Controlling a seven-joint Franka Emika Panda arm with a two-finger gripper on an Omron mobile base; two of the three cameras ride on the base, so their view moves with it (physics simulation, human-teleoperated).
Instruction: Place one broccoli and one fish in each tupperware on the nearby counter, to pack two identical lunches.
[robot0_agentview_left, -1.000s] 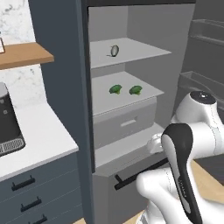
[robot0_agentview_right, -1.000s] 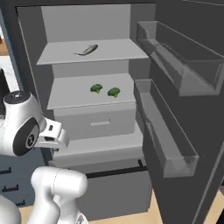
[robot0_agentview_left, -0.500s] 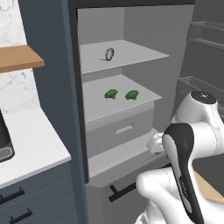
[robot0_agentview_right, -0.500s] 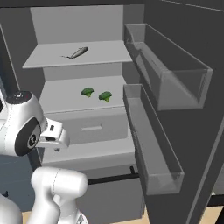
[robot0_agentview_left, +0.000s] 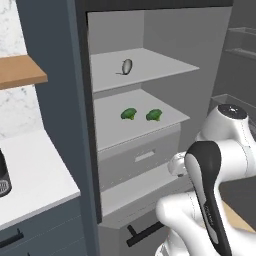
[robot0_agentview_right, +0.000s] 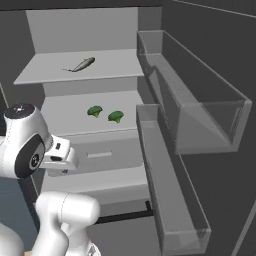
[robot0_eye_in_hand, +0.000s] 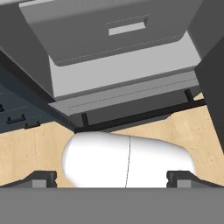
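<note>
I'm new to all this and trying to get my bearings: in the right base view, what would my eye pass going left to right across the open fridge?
The robot's white arm → fish on the upper shelf → first broccoli → second broccoli → clear door bins.

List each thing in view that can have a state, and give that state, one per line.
fridge door: swung open, its bins bare.
fridge drawer: shut.
fish: lying on the top shelf, untouched.
left broccoli: sitting on the middle shelf, untouched.
right broccoli: beside it, apart.
gripper: open, holding nothing, pointed down at the floor before the fridge.
</note>
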